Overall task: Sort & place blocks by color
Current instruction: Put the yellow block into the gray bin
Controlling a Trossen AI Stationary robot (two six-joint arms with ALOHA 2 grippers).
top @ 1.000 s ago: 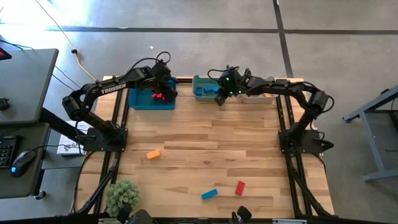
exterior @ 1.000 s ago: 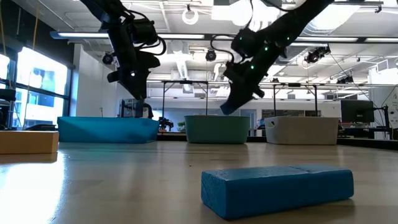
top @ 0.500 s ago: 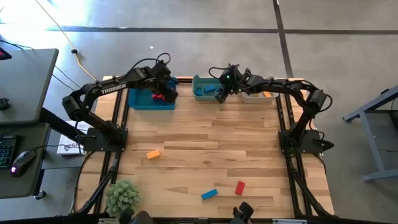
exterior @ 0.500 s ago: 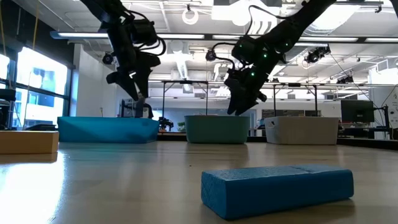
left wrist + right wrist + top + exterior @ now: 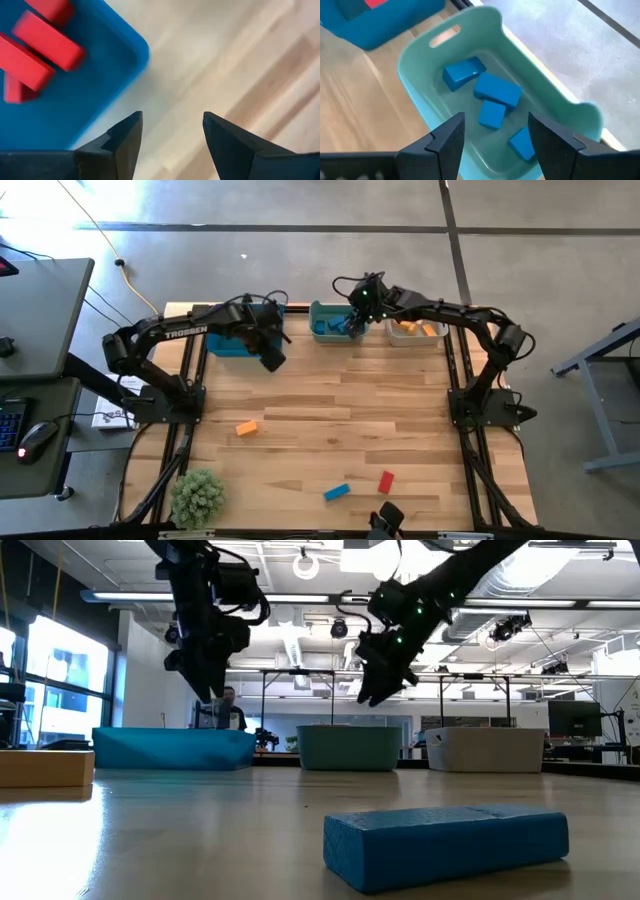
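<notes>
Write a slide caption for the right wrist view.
Open right gripper above the teal bin holding four blue blocks.

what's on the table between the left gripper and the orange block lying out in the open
Nothing: the high view shows only bare wood between the left gripper and the orange block.

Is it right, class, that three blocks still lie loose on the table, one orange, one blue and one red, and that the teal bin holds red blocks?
Not quite. The teal bin holds blue blocks, as the right wrist view shows. Three blocks do lie loose on the table: the orange block, the blue block and the red block.
</notes>
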